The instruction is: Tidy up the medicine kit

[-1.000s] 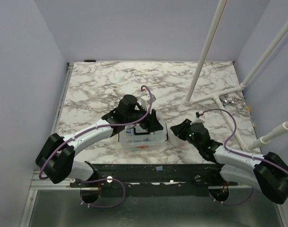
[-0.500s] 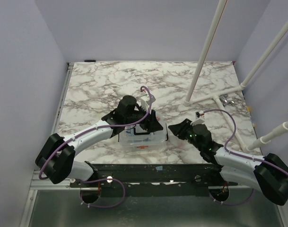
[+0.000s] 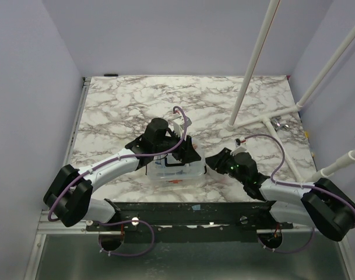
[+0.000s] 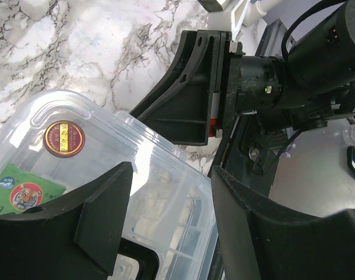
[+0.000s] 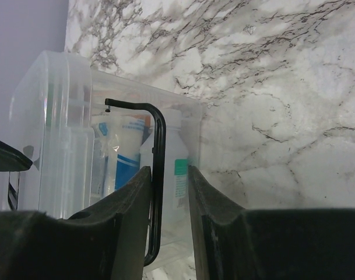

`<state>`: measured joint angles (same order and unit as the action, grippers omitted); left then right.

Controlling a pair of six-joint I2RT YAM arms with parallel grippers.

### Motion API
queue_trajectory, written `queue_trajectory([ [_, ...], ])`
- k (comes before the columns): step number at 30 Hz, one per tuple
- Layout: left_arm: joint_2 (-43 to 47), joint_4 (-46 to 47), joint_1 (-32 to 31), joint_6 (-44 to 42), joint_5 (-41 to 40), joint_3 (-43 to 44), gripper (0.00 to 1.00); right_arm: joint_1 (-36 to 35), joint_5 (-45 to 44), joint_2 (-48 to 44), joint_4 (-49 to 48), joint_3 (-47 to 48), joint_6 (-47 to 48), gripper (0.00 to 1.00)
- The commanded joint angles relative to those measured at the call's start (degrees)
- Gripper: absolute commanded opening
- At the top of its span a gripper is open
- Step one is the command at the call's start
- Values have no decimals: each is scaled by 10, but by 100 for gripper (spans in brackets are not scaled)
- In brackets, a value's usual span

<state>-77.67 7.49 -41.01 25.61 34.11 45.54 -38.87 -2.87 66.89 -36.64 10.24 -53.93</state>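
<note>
Marble counter (image 3: 125, 105) carries the medicine kit (image 3: 177, 171): left hand (image 4: 171, 175) spans its lid (image 4: 107, 146), grip indeterminate, likely to steady it, while right hand (image 5: 168, 172), narrowly parted, brackets the black handle (image 5: 161, 146)

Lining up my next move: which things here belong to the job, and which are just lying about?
Job:
medicine kit
its black handle
white bottle and blue-and-white tube inside
left tool
right tool

Lying about:
white pipe frame

1. The clear medicine kit (image 3: 176, 172) sat on the marbled surface (image 3: 125, 105).
2. The left fingers (image 3: 189, 153) hung over the kit's lid, to the right.
3. The right fingers (image 3: 212, 161) reached the kit's right end.
</note>
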Motion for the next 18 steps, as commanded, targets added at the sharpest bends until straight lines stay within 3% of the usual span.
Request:
queue_trajectory([
  [1, -13, -85, -3, -3, -7, -30, 59, 3, 24, 12, -32, 8, 5, 34],
  [6, -13, -83, -3, -3, -7, -34, 59, 3, 24, 11, -33, 7, 5, 33],
  [18, -12, -86, -3, -5, -6, -31, 59, 3, 48, 26, -52, 10, -3, 21],
])
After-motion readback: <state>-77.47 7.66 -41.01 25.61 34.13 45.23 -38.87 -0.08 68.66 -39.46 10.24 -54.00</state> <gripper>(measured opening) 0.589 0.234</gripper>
